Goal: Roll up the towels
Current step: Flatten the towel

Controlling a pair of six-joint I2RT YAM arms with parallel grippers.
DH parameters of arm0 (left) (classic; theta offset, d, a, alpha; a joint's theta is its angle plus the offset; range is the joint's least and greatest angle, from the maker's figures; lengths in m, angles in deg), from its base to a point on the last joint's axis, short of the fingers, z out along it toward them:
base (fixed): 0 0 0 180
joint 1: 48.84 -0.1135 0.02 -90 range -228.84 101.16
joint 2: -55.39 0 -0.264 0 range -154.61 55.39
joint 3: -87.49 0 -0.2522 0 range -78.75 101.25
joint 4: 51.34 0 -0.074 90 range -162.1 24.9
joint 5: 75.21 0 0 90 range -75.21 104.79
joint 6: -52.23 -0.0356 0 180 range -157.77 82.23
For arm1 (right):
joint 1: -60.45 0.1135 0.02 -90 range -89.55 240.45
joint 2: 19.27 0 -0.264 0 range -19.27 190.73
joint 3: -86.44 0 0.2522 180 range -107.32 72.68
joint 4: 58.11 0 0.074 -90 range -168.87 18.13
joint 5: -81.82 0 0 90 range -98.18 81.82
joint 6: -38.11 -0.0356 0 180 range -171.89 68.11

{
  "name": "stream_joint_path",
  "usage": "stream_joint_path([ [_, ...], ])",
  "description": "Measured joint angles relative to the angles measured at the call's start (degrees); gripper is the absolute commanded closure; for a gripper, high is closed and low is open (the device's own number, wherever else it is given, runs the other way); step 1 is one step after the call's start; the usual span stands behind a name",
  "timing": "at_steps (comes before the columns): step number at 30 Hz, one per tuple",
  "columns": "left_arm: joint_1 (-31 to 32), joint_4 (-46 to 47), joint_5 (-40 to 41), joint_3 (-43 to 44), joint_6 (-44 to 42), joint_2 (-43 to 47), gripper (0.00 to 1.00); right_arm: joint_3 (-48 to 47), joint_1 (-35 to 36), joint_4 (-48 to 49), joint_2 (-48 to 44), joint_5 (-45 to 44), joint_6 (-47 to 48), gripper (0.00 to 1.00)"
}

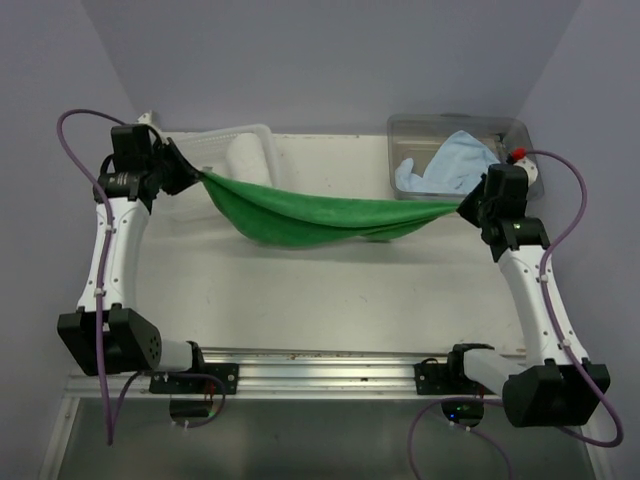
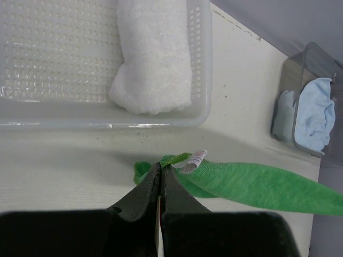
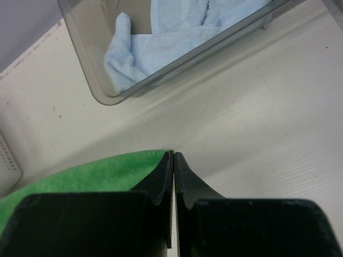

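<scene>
The white lattice basket (image 1: 215, 150) stands at the far left corner of the table (image 1: 330, 300), and the clear plastic tub (image 1: 520, 130) stands at the far right corner. Both are close to the back edge. Between them is a strip of table top, and the widest stretch of it lies toward the metal rail (image 1: 320, 358) at the near edge, where the arm bases are fixed. The left gripper (image 1: 192, 172) hangs just in front of the basket's near wall. The right gripper (image 1: 466, 208) hangs just in front of the tub.

The table top is off-white with some small dark marks. Lilac walls (image 1: 330, 60) close the place at the back and on both sides.

The green towel (image 1: 320, 215) is lifted between the two arms, over the far half of the table. The left gripper is clamped on its left end, where a small white label (image 2: 196, 159) sticks out beside the fingertips. The right gripper is clamped on its right end. The cloth sags in the middle like a hammock, with long folds from end to end; if its lowest part touches the table, I cannot tell. The white towel (image 2: 155, 59) lies rolled in the right part of the basket. The light blue towel (image 3: 155, 48) lies crumpled inside the tub.
</scene>
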Motion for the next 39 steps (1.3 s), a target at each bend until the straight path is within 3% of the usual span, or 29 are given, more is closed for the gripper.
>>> stream_joint_path([
  [2,0.3,0.0,-0.5,3.0,0.0,-3.4,1.0,0.0,0.0,0.1,-0.2,0.1,0.0,1.0],
  [3,0.7,0.0,-0.5,5.2,0.0,-6.1,0.94,0.0,0.0,0.1,0.1,0.1,0.0,1.0],
  [4,1.2,0.3,-0.3,7.7,-0.1,-9.2,0.82,0.0,0.0,0.1,0.5,0.2,0.0,1.0],
  [5,1.8,0.3,0.4,9.9,-0.4,-12.1,0.43,0.0,0.0,0.1,0.9,0.2,0.0,1.0],
  [6,2.6,0.1,1.2,12.4,-0.9,-15.5,0.27,0.2,0.0,0.2,1.2,0.2,0.0,1.0],
  [8,4.6,-1.6,3.3,18.0,-1.2,-22.5,0.05,0.8,0.0,0.5,1.5,0.3,0.0,1.0],
  [10,6.8,-2.6,5.6,20.3,-1.7,-26.7,0.0,1.4,-0.1,0.5,1.6,0.4,0.0,1.0],
  [13,9.8,-4.5,8.6,19.0,-1.9,-26.9,0.01,2.1,-0.1,0.6,1.7,0.4,0.0,1.0],
  [20,12.7,-2.3,11.0,1.5,-2.3,-6.9,0.33,3.5,-0.1,1.8,2.7,1.3,-0.1,1.0],
  [24,15.3,0.6,10.5,-7.7,-1.7,-0.8,0.31,4.0,-0.1,2.6,4.2,2.9,-0.2,1.0],
  [30,22.3,3.2,9.4,-11.5,0.3,-10.4,0.27,4.9,-0.1,2.9,4.5,3.4,-0.1,1.0],
  [35,28.3,3.3,10.8,-2.8,2.3,-21.7,0.3,6.9,-0.1,3.1,3.5,3.4,-0.1,1.0],
  [39,29.5,3.1,13.0,4.9,3.7,-28.7,0.3,8.2,-0.1,3.1,2.2,3.5,-0.1,1.0],
])
